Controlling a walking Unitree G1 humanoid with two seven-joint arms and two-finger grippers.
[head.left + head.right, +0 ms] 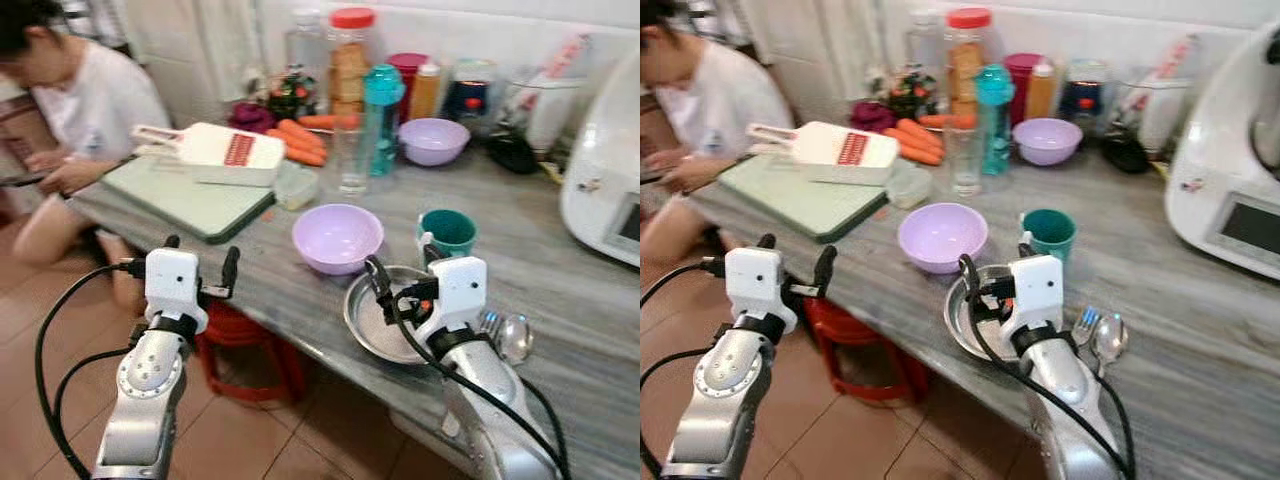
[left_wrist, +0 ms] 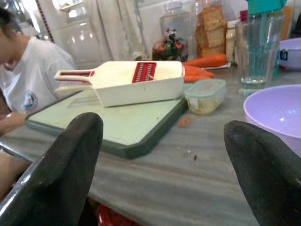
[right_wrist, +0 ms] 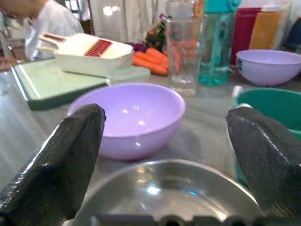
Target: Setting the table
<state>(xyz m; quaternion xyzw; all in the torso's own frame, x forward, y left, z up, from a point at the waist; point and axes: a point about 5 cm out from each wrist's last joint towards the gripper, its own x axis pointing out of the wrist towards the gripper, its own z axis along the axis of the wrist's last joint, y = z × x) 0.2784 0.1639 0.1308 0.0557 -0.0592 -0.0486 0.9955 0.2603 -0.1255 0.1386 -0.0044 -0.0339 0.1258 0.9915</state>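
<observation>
The right tool [image 1: 402, 272] hangs with its fingers spread wide just above the steel plate [image 1: 370, 325], which lies at the near edge of the bench [image 1: 560, 330] between the near lilac bowl [image 1: 337, 237] and the fork and spoon [image 1: 505, 335]. The left tool [image 1: 200, 262], also spread open and empty, hovers off the bench's near edge, left of the bowl. The likely slip: a shallow, slick plate so close to the edge could skid off under a glancing finger, or the right finger could knock the green mug [image 1: 447, 232] just beyond.
</observation>
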